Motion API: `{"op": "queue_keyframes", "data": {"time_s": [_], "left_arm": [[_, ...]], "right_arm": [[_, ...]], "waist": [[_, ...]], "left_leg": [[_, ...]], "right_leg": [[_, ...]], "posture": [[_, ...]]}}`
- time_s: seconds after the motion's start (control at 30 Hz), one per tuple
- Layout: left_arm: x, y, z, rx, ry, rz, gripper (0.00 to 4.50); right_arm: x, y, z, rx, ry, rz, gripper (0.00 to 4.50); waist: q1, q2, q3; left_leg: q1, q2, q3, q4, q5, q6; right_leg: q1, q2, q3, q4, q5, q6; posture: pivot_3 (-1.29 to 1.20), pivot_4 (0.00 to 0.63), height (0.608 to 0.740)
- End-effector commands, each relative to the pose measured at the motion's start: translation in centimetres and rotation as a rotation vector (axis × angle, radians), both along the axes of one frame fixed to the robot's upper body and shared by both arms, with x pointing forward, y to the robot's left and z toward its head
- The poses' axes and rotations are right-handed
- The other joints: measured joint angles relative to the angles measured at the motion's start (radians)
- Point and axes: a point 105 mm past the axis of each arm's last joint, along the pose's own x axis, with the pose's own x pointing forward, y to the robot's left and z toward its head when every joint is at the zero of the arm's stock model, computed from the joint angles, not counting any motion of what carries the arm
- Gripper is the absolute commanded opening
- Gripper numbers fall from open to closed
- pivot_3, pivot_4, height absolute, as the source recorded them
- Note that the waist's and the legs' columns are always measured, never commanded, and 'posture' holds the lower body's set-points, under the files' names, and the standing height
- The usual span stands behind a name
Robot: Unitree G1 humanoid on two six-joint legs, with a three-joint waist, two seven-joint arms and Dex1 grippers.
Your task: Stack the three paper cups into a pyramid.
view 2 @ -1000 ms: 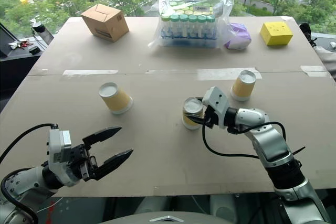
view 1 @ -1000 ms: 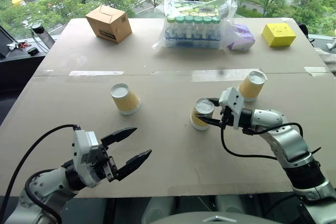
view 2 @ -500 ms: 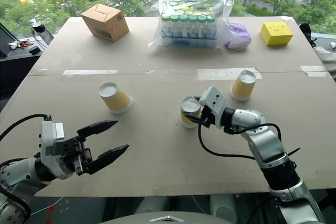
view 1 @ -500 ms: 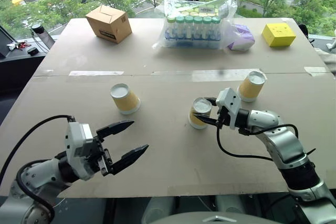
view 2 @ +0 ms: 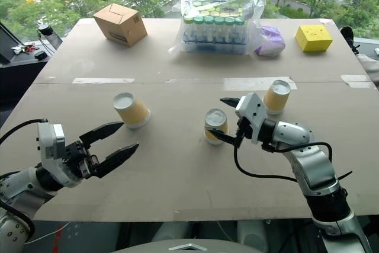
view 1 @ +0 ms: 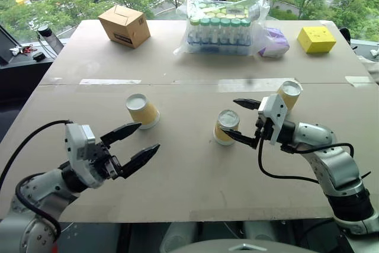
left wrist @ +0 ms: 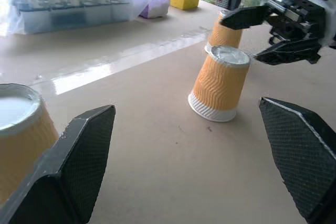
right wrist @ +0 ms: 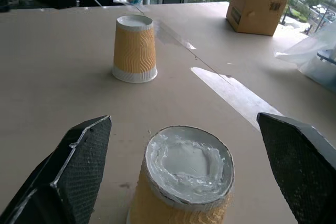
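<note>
Cups of ribbed yellow-orange paper stand upside down on the table [view 1: 195, 182], all three apart from one another. The right gripper [view 1: 244, 122] has its two black fingers spread wide, and the middle cup [view 1: 225, 127] sits just in front of the gap, touching neither finger as far as the wrist view shows. Just behind that gripper's body stands the right-hand cup [view 1: 286, 96]. Well off to the gripper's left, the left-hand cup [view 1: 141, 111] stands alone. Nearer the robot, the left gripper [view 1: 134, 146] hovers above the table with its fingers also wide apart, nothing between them; the left-hand cup lies just ahead of it. Further out, along the far edge of the table, sit a brown cardboard box [view 1: 123, 25], a clear bag of green-capped tubes [view 1: 222, 28], a small purple packet [view 1: 275, 42] and a yellow block [view 1: 315, 38].
</note>
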Motion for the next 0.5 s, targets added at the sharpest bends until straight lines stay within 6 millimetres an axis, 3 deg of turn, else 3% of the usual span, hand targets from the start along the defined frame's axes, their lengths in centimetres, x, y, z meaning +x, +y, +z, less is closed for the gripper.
{"op": "queue_keyframes", "data": {"time_s": [0.03, 0.23, 0.5], "left_arm": [[1.9, 4.5, 1.3, 0.015, -0.077, 0.223, 4.5], [4.6, 6.5, 1.2, 0.039, -0.04, 0.325, 4.5], [7.7, 3.3, -0.8, 0.068, 0.076, 0.169, 4.5]], "right_arm": [[-2.7, -0.9, 2.7, 0.028, -0.133, 0.109, 4.38], [-3.3, -2.0, 2.7, 0.016, -0.096, 0.124, 4.38], [-4.3, -3.5, 1.9, -0.019, -0.082, 0.075, 4.38]], "waist": [[0.001, 0.0, 0.0], [-0.003, -0.002, -0.001], [0.004, -0.002, -0.001]], "left_leg": [[0.0, 0.0, 0.0, 0.0, 0.0, 0.0], [0.001, 0.0, 0.0, 0.001, 0.0, 0.0], [0.0, -0.001, -0.001, 0.001, 0.0, 0.0]], "right_leg": [[0.0, 0.0, 0.0, 0.0, 0.0, 0.0], [0.001, 0.0, 0.0, 0.0, 0.0, 0.0], [0.0, -0.001, 0.0, 0.0, 0.0, 0.0]], "posture": [[0.0, 0.15, 0.74], [0.0, 0.15, 0.74], [0.0, 0.15, 0.74]]}}
